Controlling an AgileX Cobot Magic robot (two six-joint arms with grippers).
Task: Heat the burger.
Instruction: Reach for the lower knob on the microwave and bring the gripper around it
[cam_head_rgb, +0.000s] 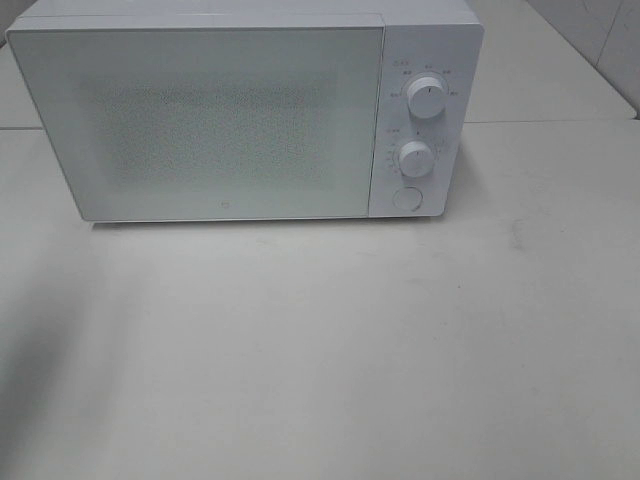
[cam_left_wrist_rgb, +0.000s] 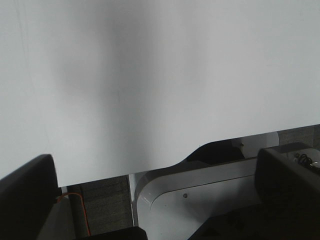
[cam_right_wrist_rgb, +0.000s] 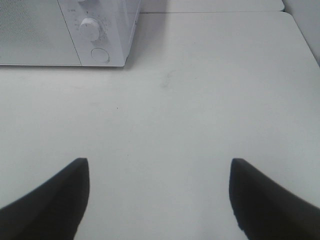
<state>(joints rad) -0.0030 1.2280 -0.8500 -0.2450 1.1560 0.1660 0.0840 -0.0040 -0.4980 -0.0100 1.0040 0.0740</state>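
A white microwave oven (cam_head_rgb: 200, 120) stands at the back of a pale worktop (cam_head_rgb: 320, 350) with its front towards the high camera. Its frosted, speckled door (cam_head_rgb: 210, 120) is closed flush, and what lies behind it cannot be made out. To the right of the door is a narrow control panel with an upper dial (cam_head_rgb: 427, 100), a lower dial (cam_head_rgb: 414, 158) beneath it and a round button (cam_head_rgb: 406, 197) at the bottom. A soft shadow falls on the worktop towards the left of the high view. The burger shows in none of the views, so its place cannot be told. The left tool (cam_left_wrist_rgb: 155, 165) is spread wide: its two dark fingers (cam_left_wrist_rgb: 25, 195) stand at opposite sides of its wrist view, with nothing between them. It hangs over the near edge of the worktop, and below that edge a pale moulded part of the rig and a thin orange cable (cam_left_wrist_rgb: 80, 212) can be seen. The right tool (cam_right_wrist_rgb: 159, 162) is also spread, its dark fingertips (cam_right_wrist_rgb: 65, 200) well apart and pinching nothing. It is over bare worktop, well apart from the microwave oven's front right corner; the lower dial (cam_right_wrist_rgb: 90, 29) and round button (cam_right_wrist_rgb: 100, 54) show at the far side of that wrist view. Neither tool touches the microwave oven.
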